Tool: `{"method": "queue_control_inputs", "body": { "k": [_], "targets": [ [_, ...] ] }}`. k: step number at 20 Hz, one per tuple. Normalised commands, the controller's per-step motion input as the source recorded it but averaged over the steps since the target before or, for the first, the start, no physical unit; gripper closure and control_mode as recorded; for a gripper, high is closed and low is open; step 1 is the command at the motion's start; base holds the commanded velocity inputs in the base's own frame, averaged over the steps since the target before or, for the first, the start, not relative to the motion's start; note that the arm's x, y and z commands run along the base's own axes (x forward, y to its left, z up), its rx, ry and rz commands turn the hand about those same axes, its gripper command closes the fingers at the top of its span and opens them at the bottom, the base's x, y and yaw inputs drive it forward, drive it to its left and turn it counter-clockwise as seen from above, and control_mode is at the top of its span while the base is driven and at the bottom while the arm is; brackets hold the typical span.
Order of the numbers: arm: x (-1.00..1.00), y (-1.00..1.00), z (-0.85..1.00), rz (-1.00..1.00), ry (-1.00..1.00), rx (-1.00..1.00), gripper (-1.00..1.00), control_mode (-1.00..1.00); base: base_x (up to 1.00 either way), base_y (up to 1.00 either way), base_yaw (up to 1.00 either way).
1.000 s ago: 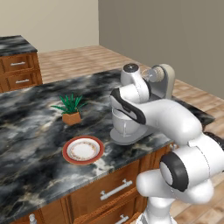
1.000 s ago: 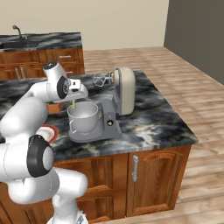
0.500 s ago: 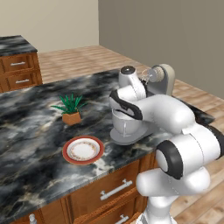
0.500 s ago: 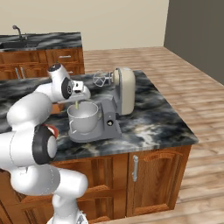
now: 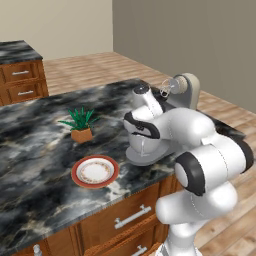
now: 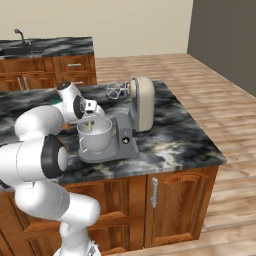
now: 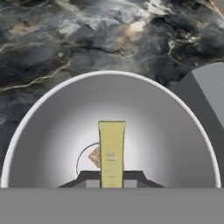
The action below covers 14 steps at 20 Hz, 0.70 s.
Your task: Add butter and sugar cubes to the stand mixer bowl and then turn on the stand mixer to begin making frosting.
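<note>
I'm holding the gripper [image 7: 111, 180] over the bowl [image 7: 57, 131], its jaws clamped on the butter [image 7: 112, 153] — the stick is hanging upright inside the rim. Below it, on the bowl's floor, something small and tan is lying — possibly a sugar cube [image 7: 95, 156]. The bowl [image 6: 95, 135] is sitting on the mixer [image 6: 131, 117], on the counter [image 6: 175, 135].

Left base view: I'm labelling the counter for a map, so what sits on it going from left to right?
Potted plant → red-rimmed plate → stand mixer bowl, partly behind the arm → stand mixer, its beige head tilted up.
</note>
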Motion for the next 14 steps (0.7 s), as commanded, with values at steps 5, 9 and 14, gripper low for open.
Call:
{"method": "queue_control_inputs", "body": {
  "k": [5,9,14],
  "targets": [
    [0.17,0.0,-0.32,-0.08,0.0,0.0,1.0,-1.0,0.0,0.0,0.0],
    [0.16,0.0,-0.32,-0.07,0.0,0.0,1.0,-1.0,0.0,0.0,0.0],
    [0.14,0.0,-0.32,-0.07,0.0,0.0,1.0,-1.0,0.0,0.0,0.0]
  ]
}}
